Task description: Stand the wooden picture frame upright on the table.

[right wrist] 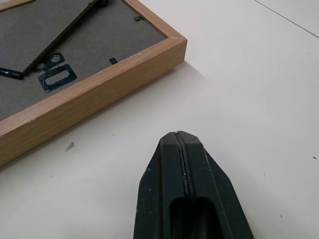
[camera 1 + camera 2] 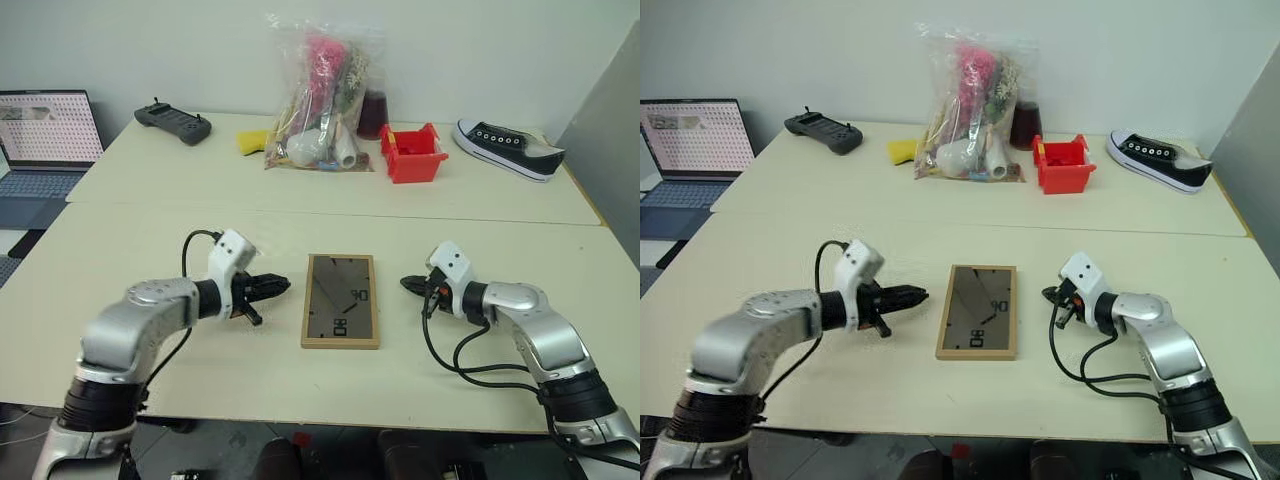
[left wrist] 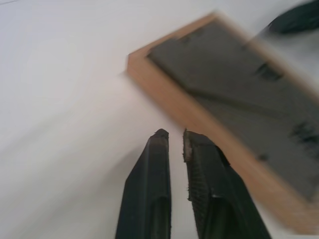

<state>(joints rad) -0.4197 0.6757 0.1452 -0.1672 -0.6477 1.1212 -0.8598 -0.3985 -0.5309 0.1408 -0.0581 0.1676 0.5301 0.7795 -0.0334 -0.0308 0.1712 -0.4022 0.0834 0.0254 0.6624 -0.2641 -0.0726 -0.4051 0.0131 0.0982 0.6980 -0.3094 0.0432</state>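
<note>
Jaws flank wooden picture frame (image 2: 341, 300) – left gripper (image 2: 281, 287) slightly parted, right gripper (image 2: 407, 284) closed

Surface: cream-beige table (image 2: 150, 240), matte; a seam runs across it between the near and far halves.
Near half, centre: wooden picture frame (image 2: 341, 300), lying flat with its dark back board up.
Far left corner: black handheld controller (image 2: 173, 123).
Far edge, middle: clear plastic bag (image 2: 318, 100) stuffed with mixed items, with a yellow object (image 2: 253, 141) just beside it on the left.
Right of the bag: red plastic bin (image 2: 412, 152), with a dark jar (image 2: 373, 113) behind it.
Far right corner: black-and-white sneaker (image 2: 505, 147), standing on its sole.
</note>
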